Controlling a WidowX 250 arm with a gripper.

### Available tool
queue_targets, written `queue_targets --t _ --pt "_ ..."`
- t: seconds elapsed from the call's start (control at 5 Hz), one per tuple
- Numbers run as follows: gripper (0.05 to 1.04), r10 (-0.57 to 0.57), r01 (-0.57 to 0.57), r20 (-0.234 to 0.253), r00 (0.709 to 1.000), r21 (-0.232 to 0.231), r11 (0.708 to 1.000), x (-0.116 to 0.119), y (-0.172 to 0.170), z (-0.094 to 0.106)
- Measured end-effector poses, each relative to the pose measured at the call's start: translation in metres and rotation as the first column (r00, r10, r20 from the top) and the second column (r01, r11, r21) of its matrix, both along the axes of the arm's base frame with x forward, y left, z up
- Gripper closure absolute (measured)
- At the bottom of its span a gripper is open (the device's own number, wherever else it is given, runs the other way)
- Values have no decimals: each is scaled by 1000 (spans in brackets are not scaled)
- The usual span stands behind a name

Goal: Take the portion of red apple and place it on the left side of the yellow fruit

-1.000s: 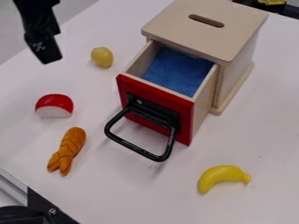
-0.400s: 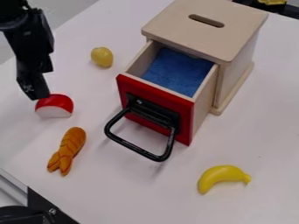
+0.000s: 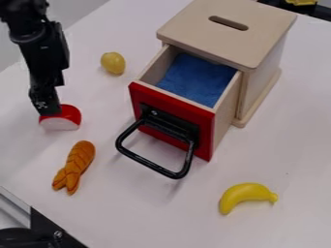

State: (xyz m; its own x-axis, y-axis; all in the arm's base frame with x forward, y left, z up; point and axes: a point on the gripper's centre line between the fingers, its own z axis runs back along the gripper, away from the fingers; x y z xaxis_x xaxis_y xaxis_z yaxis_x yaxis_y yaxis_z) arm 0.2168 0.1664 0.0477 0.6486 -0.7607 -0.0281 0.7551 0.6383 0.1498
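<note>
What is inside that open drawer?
A blue lining shows inside the drawer; anything beneath it, or further back under the wooden box's top, is covered.

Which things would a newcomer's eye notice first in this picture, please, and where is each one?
Probably the wooden box at the upper right, with its red-fronted drawer open and blue material inside. Next, the black gripper at the left, right by the red and white apple portion. The bright yellow banana also stands out, alone at the lower right.
</note>
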Motion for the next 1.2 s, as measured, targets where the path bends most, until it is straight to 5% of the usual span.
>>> queue_targets --t 0.2,0.6,0.8,1.0,1.2 --pt "87 -26 26 -58 998 7 1000 0 -5 -19" --pt "124 -20 20 -61 998 5 1000 4 -6 -34" --pt "403 3 -3 -33 999 -14 1000 4 -9 -38" --pt "504 -5 5 -37 999 -4 1000 4 -8 -37" --pt "504 6 -6 -24 1000 -8 1000 4 -9 -28"
